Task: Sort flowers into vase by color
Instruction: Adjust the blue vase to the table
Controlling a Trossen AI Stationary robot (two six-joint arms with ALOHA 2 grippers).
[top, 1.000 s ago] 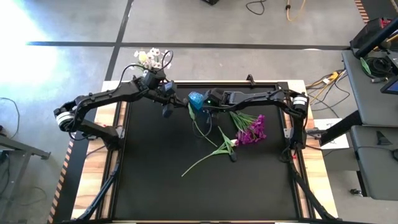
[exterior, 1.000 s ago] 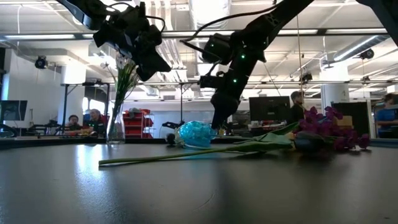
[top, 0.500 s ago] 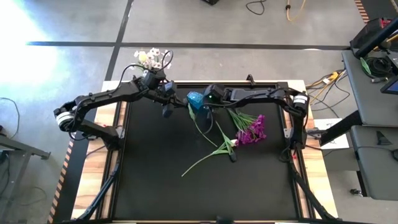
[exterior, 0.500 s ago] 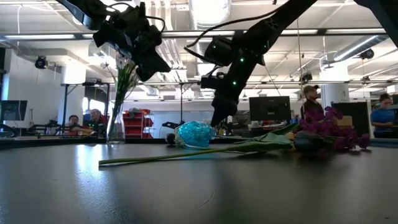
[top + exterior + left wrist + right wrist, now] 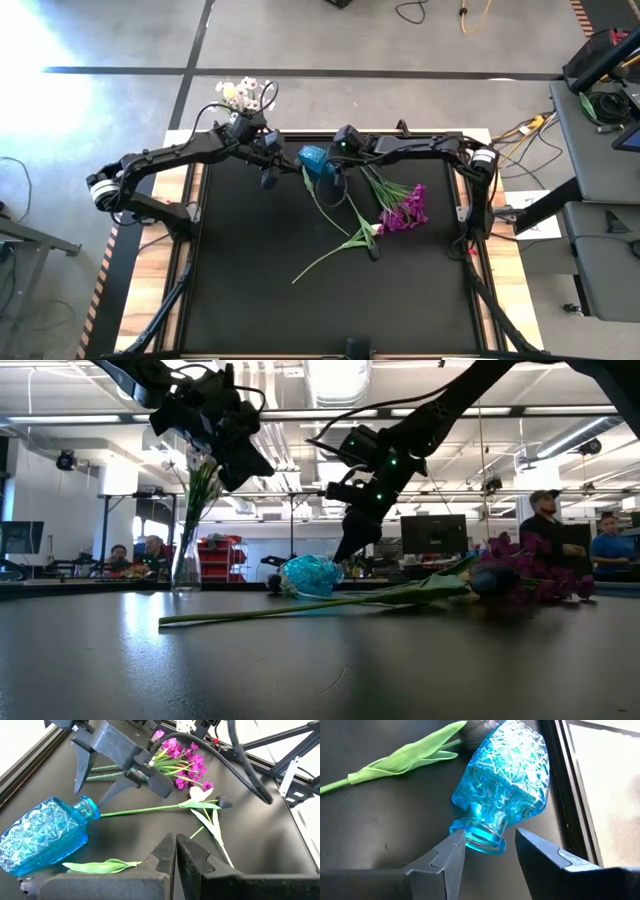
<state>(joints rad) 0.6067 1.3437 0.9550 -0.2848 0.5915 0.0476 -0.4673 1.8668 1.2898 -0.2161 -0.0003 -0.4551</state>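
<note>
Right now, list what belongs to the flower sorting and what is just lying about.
Job: blue vase on its side, right gripper open at its neck; left gripper nearby; magenta flowers; tulips; clear vase holding white flowers.
Lying about: floor cables; people behind the table.

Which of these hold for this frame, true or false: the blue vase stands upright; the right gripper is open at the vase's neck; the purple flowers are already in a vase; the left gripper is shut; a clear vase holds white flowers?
1. The blue vase stands upright. False: it lies on its side on the table.
2. The right gripper is open, its fingers either side of the vase's neck. True.
3. The purple flowers are in a vase. False: they lie on the table.
4. The left gripper is shut. True.
5. A clear vase holds white flowers. True.
</note>
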